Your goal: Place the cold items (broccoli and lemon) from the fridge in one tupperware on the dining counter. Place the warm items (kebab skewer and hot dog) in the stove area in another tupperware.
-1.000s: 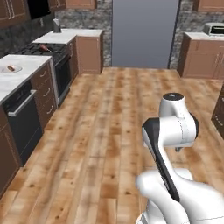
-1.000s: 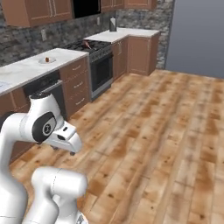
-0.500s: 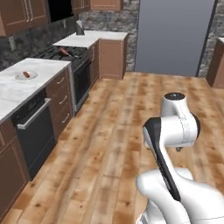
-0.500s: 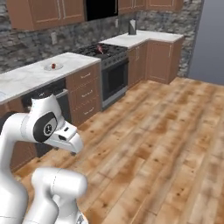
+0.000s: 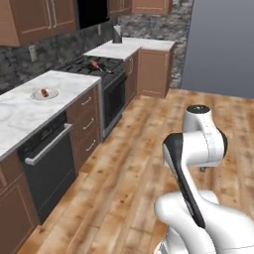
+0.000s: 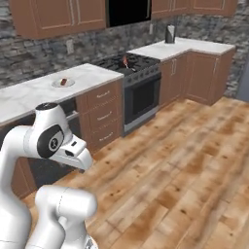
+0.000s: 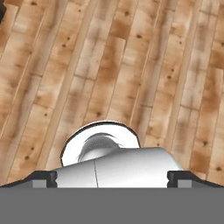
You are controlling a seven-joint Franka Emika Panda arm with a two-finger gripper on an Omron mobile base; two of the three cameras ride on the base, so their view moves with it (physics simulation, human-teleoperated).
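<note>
Wood-plank floor (image 7: 131, 65) lies directly below the hand (image 7: 112, 177), whose fingertips stand at opposite edges of the hand view, fully apart and holding nothing. Judged step: transit toward the stove area; no warm item is collected yet. The arm is folded over the base, with the counter (image 5: 20, 111) well ahead and to the left of the hand. A small plate (image 5: 43, 94) on the counter carries a reddish item, probably the hot dog (image 6: 63, 81). Another red item, possibly the kebab skewer (image 5: 94, 64), lies on the stove (image 6: 127, 62) further off. Next move: close in on the counter, then extend the arm toward the plate.
</note>
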